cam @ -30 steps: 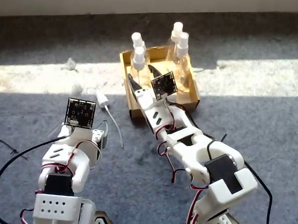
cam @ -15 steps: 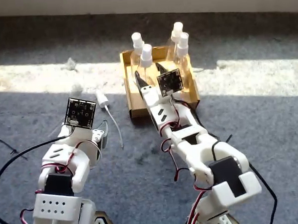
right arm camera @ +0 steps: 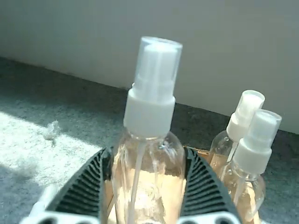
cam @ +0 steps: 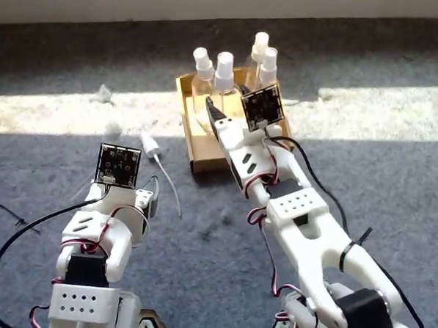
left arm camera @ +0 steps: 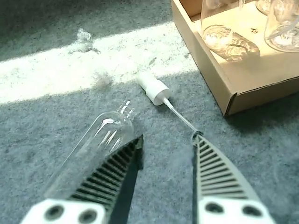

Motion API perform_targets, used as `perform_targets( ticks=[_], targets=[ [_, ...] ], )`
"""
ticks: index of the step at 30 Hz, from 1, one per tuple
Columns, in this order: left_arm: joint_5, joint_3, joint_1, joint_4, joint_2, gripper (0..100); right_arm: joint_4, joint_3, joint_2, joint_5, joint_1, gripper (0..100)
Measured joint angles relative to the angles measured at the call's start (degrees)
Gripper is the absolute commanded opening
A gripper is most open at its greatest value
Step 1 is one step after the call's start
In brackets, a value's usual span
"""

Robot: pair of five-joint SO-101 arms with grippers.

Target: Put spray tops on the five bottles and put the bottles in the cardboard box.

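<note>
Three capped bottles point(cam: 260, 48) stand in the cardboard box point(cam: 190, 136), one by its left wall and two close together at the far right corner. They crowd the fourth bottle point(cam: 223, 67), which our right gripper point(cam: 227, 108) clamps by the body, upright, just beside the left-hand neighbour. That arm's camera board point(cam: 263, 106) covers the middle of the box from above, so we cannot tell whether the gripped bottle's base touches the box floor.

The right wrist view gives us what the high view hides: both ribbed fingers point(right arm camera: 88, 182) pressed against the clear sides, with the white spray top above them and the dip tube running down inside.

In the left wrist view our left gripper point(left arm camera: 167, 139) is partly open and holds nothing, low over the carpet point(cam: 208, 231). An uncapped bottle point(left arm camera: 100, 137) lies on its side along the outside of one finger; we cannot tell whether they touch. The loose spray top point(left arm camera: 154, 89) lies ahead, its tube running toward the other fingertip, near the box's corner.

The carpet is grey-blue, crossed by a band of sunlight point(cam: 47, 114) with tufts of fluff point(cam: 103, 93) in it. A pale wall point(right arm camera: 233, 37) rises behind the box.
</note>
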Motion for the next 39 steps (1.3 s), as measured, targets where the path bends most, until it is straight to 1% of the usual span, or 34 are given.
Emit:
perform_targets(
  ticks=[3,10,12,19,28,34,39],
  targets=[
    [0.0,0.0,0.0,0.0,0.0,16,1.76,0.0,-3.78,0.0,1.49,0.5],
    [0.0,0.0,0.0,0.0,0.0,16,8.0,0.0,-7.65,0.0,9.41,0.5],
    [0.0,0.0,0.0,0.0,0.0,16,9.49,0.0,-7.74,0.0,10.02,0.5],
    [0.0,0.0,0.0,0.0,0.0,16,9.41,3.34,-8.0,0.35,10.37,0.5],
    [0.0,0.0,0.0,0.0,0.0,16,-1.58,7.74,-6.68,0.35,10.73,0.5],
    [0.0,0.0,0.0,0.0,0.0,16,-12.66,8.7,3.6,0.35,13.45,0.5],
    [0.0,0.0,0.0,0.0,0.0,16,-18.11,8.79,10.02,0.35,13.71,0.5]
  ],
)
